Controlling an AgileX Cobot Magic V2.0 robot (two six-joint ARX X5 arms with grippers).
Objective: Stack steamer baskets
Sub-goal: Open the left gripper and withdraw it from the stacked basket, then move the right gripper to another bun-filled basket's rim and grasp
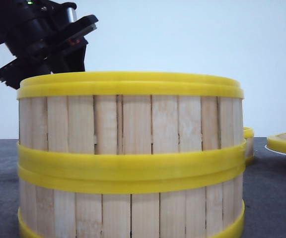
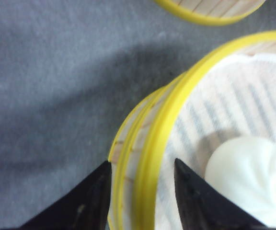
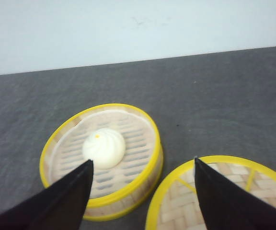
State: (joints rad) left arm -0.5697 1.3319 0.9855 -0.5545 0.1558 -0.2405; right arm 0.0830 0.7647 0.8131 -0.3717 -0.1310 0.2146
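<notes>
Left gripper (image 2: 140,191), jaws spread astride the rim of the top basket (image 1: 133,116) of a two-high stack (image 1: 130,163), risked dragging it off-centre; right gripper (image 3: 143,191) hung open above the third basket (image 3: 102,155) and lid (image 3: 224,196).

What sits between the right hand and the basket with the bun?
Nothing visible. The right hand hangs open above the table, with bare gray surface before the basket; the lid lies beside it.

Three steamer baskets, two stacked (image 1: 130,158) and one apart (image 3: 102,155), two white buns (image 2: 253,177) (image 3: 104,148), one woven lid (image 3: 219,196), one plate (image 1: 282,151)
</notes>
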